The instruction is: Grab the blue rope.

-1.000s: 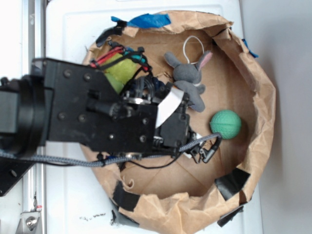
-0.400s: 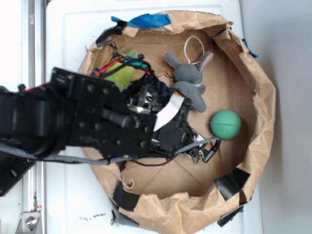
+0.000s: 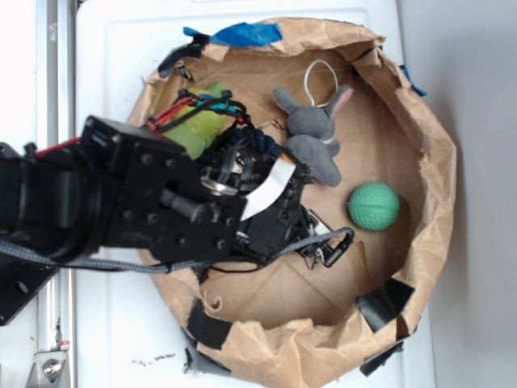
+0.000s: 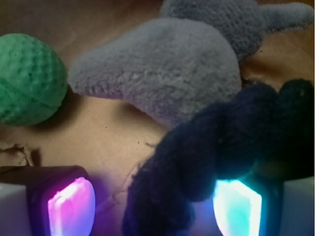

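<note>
Wrist view, left to right: green ball (image 4: 29, 78) on the brown paper, grey plush (image 4: 162, 73) in the middle, then the blue rope (image 4: 221, 147) draped between the glowing pads (image 4: 69, 206). The pincer (image 4: 152, 206) looks wide, not clamped on it.

blue rope (image 4: 221, 147), thick navy twist, curved

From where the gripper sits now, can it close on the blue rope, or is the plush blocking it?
Probably yes. In the wrist view the blue rope already runs between the gripper pads, which stand apart. The grey plush lies just beyond, against the rope but not between the pads. The green ball is well aside.
</note>
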You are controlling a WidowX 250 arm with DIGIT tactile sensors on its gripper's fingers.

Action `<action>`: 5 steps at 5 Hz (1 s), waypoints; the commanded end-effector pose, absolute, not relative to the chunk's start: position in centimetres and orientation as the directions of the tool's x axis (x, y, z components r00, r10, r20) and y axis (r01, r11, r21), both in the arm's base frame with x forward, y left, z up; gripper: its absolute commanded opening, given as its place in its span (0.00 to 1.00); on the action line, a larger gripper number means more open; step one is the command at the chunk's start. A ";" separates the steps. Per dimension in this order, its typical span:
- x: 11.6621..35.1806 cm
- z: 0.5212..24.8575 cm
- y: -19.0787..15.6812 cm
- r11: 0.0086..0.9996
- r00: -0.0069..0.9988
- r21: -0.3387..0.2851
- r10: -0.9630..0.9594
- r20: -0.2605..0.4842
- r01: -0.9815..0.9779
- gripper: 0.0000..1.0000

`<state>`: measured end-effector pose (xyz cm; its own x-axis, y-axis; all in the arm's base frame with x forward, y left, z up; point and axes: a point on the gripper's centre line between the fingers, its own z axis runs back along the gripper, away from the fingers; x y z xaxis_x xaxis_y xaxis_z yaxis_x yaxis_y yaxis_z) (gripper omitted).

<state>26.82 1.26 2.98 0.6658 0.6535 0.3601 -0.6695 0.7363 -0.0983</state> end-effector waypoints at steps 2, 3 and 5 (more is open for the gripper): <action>27.2 4.0 2.2 0.737 0.664 -0.099 0.651 0.369 -0.668 0.00; 27.2 4.4 2.1 0.748 0.675 -0.094 0.639 0.368 -0.657 0.00; 26.5 8.4 1.3 0.880 0.848 -0.047 0.470 0.245 -0.473 0.00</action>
<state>25.39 0.38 6.37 0.8709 0.4593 0.1749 -0.4645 0.8855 -0.0123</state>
